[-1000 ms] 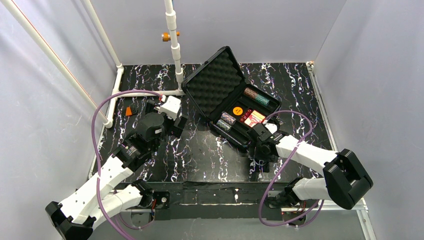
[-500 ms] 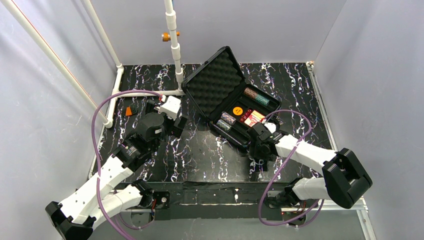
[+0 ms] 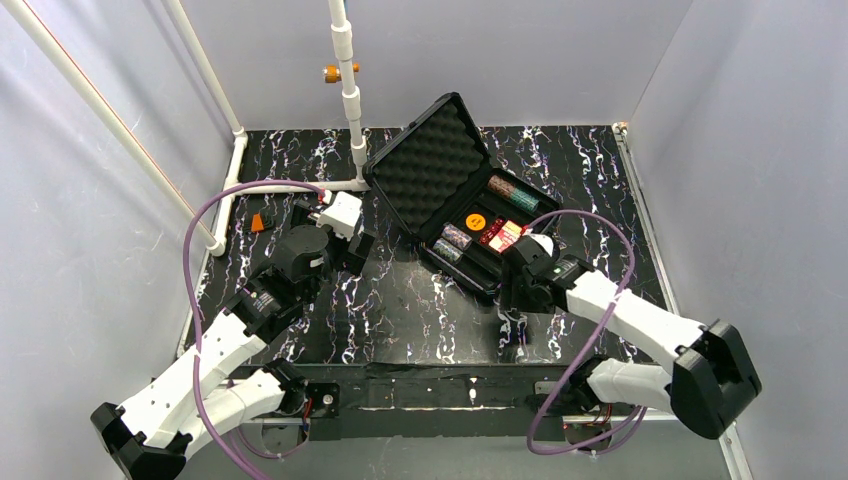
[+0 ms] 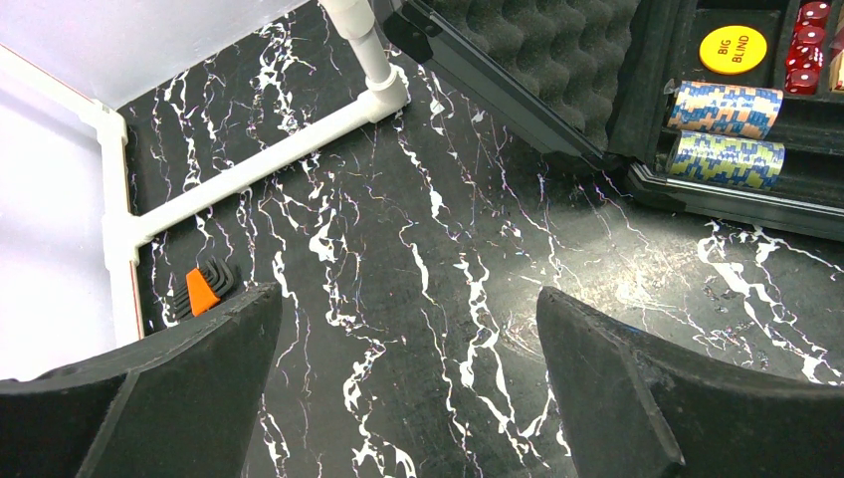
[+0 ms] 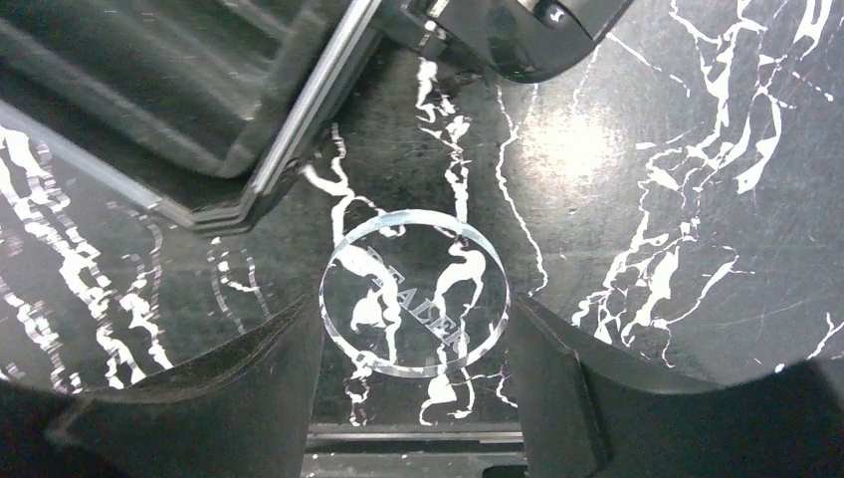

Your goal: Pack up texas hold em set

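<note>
The black case (image 3: 432,165) lies open at the table's middle, foam lid tilted back. Its tray holds chip stacks (image 3: 455,238), an orange disc (image 3: 475,220), red dice (image 3: 492,232) and the red-yellow card box (image 3: 510,236). My right gripper (image 3: 522,300) hovers by the case's near right corner, shut on a clear round "DEALER" disc (image 5: 415,294) held flat between both fingers, beside the case's rim (image 5: 249,149). My left gripper (image 3: 357,248) is open and empty over bare table (image 4: 408,378), left of the case. The left wrist view shows two chip stacks (image 4: 725,108) and the yellow "BIG BLIND" disc (image 4: 732,48).
A white pipe frame (image 3: 350,95) stands just behind the case's left corner; its base shows in the left wrist view (image 4: 259,169). An orange-handled hex key set (image 3: 258,222) lies at the far left (image 4: 204,289). Grey walls enclose the table.
My right arm has risen a little by the case's near right corner, carrying the clear disc off the table. My left arm has not moved.
</note>
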